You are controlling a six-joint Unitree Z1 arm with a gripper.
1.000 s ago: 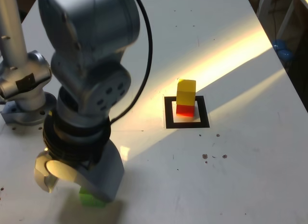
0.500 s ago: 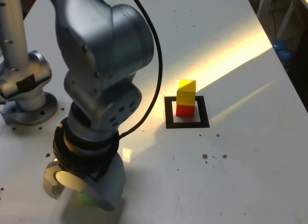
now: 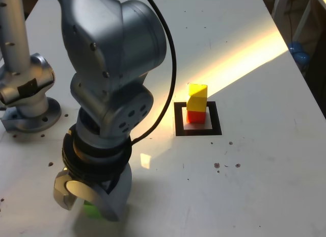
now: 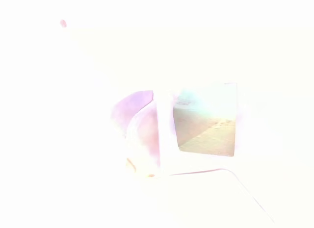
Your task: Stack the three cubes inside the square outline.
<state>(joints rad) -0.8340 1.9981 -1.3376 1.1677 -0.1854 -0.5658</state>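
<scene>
The white table [image 3: 254, 170] spreads under everything I do, with a band of warm light slanting across it toward the exterior view's right. My silver arm [image 3: 114, 48] reaches down over the exterior view's left part of it, a black cable [image 3: 173, 74] curving along my side. Beside me, at that view's left edge, stands a silver metal post [image 3: 30, 89] on a round, bolted foot. At the arm's end is my gripper [image 3: 89, 213], tilted and pointing down, its jaws apart with a gap between them, though I cannot tell exactly how wide. The square outline [image 3: 217, 119] lies well apart from me, toward the exterior view's right, a thick black frame around a white centre. Inside it the red cube [image 3: 195, 116] sits on the table, and the yellow cube [image 3: 197, 98] rests upright on top of it. The green cube [image 3: 92, 211] is down at my fingers, partly hidden by my broad jaw; whether I touch it I cannot tell. My wrist view is so washed out that I make out only a pale, block-like shape [image 4: 206, 127], and it settles nothing about my hold.
</scene>
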